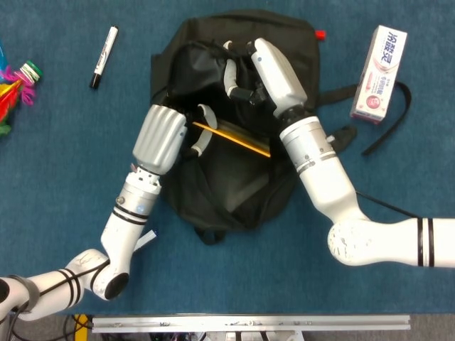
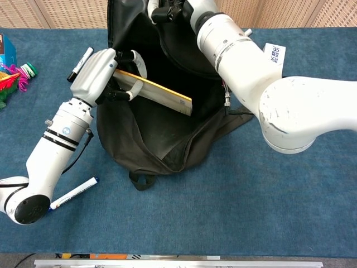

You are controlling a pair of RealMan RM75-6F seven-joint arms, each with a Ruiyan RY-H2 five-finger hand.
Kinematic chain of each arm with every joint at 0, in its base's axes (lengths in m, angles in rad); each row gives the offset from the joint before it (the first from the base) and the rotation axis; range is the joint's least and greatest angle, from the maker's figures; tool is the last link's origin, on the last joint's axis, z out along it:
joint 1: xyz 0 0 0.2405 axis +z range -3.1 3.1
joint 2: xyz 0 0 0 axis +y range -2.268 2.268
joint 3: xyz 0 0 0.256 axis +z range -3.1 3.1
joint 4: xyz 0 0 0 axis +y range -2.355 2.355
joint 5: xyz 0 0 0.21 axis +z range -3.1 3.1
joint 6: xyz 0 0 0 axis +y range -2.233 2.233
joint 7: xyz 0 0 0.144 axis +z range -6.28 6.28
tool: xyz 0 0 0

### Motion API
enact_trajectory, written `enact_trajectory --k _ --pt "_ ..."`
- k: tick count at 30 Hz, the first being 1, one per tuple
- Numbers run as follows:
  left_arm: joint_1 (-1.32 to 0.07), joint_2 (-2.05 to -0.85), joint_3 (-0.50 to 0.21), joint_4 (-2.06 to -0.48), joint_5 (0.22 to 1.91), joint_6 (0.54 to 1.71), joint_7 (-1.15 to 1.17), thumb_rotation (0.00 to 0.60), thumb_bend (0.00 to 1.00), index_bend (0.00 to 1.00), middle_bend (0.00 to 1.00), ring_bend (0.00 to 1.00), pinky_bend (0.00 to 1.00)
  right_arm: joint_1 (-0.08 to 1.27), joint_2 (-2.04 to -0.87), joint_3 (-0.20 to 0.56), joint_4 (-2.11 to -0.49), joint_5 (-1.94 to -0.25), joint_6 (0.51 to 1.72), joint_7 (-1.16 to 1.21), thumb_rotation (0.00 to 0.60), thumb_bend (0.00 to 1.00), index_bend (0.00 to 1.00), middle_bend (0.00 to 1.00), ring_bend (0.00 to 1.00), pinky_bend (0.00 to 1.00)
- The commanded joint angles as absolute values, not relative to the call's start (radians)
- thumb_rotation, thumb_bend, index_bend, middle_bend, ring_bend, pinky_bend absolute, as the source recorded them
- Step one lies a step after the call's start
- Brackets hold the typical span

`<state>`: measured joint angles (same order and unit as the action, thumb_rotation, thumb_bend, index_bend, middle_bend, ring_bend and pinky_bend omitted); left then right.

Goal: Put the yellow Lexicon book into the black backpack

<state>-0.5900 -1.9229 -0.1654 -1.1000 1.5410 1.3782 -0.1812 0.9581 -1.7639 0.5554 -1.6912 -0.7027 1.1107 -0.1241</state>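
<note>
Left hand (image 2: pixel 103 70) gripping the yellow Lexicon book (image 2: pixel 159 96), fingers (image 1: pixel 201 135) curling around its edge, tilting it into the open mouth of the black backpack (image 1: pixel 234 192). Right hand (image 1: pixel 259 67) holding up the backpack's top flap. Showing the book's pale broad face only from the chest; from the head, just a thin yellow edge. Right hand getting cut off at the chest view's top.

A deep blue felt-like tabletop (image 1: pixel 64 142) fills both views; pale beige perforated wall panels (image 2: pixel 56 12) run behind it.
</note>
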Motion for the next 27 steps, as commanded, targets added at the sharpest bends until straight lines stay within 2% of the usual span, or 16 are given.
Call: enact_trajectory --k 1,10,17,21,23,27 --pt "-0.601 -1.936 -0.161 -1.095 1.539 1.359 -0.161 0.600 0.38 0.61 0.55 0.51 0.50 0.959 -1.767 0.558 -1.693 -0.704 1.115 -0.120 0.600 0.72 0.74 0.70 0.69 0.83" --pt "-0.642 -1.967 -0.185 -1.077 1.466 1.241 0.009 0.600 0.38 0.60 0.55 0.51 0.50 0.958 -1.767 0.550 -1.712 -0.704 1.118 -0.118 0.600 0.72 0.74 0.70 0.69 0.83" --pt "-0.659 -2.024 -0.240 -1.030 1.431 1.268 0.036 0.600 0.38 0.59 0.55 0.51 0.51 0.955 -1.763 0.542 -1.720 -0.708 1.118 -0.118 0.600 0.72 0.74 0.70 0.69 0.83" --pt "-0.655 -2.017 -0.237 -1.042 1.433 1.277 0.034 0.600 0.35 0.46 0.49 0.50 0.51 0.952 -1.757 0.542 -1.724 -0.710 1.117 -0.115 0.600 0.72 0.74 0.70 0.69 0.82" --pt "-0.650 -2.006 -0.231 -1.057 1.435 1.280 0.033 0.600 0.29 0.38 0.45 0.50 0.51 0.951 -1.755 0.542 -1.725 -0.710 1.116 -0.112 0.600 0.72 0.74 0.70 0.69 0.82" --pt "-0.636 -1.989 -0.227 -1.081 1.422 1.279 0.041 0.600 0.23 0.30 0.36 0.44 0.51 0.949 -1.755 0.542 -1.721 -0.709 1.116 -0.109 0.600 0.72 0.74 0.70 0.69 0.83"
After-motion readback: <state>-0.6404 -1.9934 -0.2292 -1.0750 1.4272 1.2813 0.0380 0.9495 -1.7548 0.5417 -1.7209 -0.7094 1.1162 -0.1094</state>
